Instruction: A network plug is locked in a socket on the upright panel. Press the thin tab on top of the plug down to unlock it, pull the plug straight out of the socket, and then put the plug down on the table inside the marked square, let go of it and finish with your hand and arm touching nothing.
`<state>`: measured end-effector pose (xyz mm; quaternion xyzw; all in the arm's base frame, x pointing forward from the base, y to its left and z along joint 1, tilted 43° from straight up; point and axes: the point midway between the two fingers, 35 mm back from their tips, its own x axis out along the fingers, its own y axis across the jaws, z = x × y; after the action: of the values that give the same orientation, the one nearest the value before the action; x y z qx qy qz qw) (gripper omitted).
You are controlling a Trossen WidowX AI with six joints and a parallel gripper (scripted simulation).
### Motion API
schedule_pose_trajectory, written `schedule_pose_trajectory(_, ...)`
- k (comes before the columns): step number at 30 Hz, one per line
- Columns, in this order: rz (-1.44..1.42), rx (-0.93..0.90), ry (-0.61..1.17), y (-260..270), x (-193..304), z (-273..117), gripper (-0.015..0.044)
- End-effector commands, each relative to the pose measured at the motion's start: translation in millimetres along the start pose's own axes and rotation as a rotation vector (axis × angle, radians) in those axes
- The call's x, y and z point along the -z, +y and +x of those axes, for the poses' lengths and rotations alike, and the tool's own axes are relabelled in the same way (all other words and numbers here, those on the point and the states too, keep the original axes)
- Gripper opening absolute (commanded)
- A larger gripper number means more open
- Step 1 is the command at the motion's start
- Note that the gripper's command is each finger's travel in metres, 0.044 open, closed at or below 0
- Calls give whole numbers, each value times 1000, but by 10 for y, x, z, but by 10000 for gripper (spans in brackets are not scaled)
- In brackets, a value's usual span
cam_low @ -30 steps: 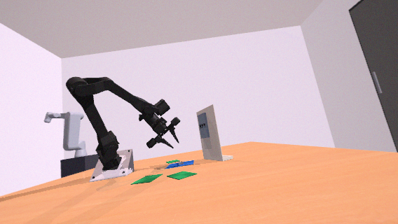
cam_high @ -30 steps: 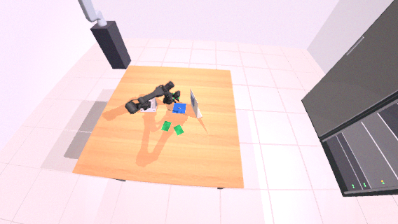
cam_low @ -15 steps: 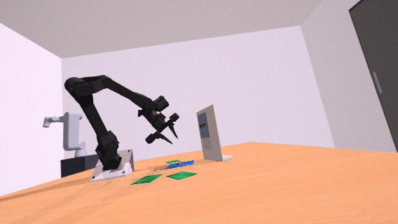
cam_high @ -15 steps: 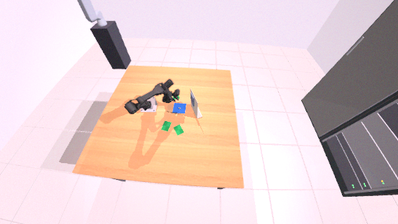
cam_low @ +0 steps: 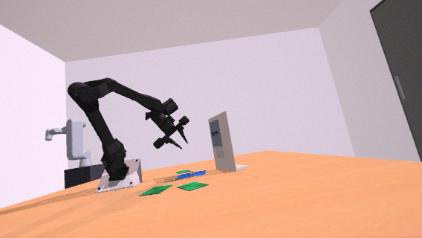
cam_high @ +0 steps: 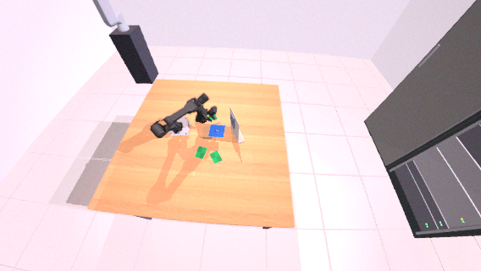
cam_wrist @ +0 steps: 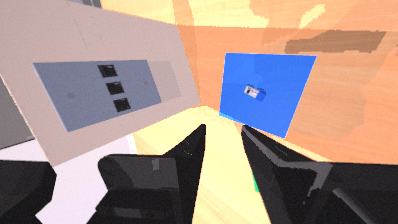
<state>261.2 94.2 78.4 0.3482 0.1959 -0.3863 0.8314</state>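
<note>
The small white network plug [cam_wrist: 255,92] [cam_high: 217,131] lies on the table inside the blue marked square [cam_wrist: 280,107] [cam_high: 212,134] [cam_low: 197,173]. The upright panel [cam_wrist: 75,40] [cam_high: 234,123] [cam_low: 224,146] stands just beyond the square, and its three dark sockets [cam_wrist: 115,88] are empty. My gripper [cam_wrist: 223,129] [cam_low: 183,145] [cam_high: 210,115] hangs in the air above the table, between the robot base and the panel, tilted down towards the square. Its fingers stand partly apart with nothing between them. It touches nothing.
Two green patches [cam_high: 201,152] [cam_high: 216,157] [cam_low: 155,190] [cam_low: 192,186] lie flat in front of the blue square, and a third one [cam_low: 183,171] behind it. The arm's base plate [cam_high: 182,127] [cam_low: 122,180] sits left of the square. A white arm on a black pedestal [cam_high: 133,52] [cam_low: 74,143] stands off the table.
</note>
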Motion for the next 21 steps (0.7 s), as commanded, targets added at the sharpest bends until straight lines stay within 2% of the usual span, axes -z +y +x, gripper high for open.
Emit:
schedule_pose_trajectory(1, 2, -1, 2, 76, 20, -73, 156)
schedule_pose_trajectory(21, 7, -4, 4, 402, 22, -529, 156)
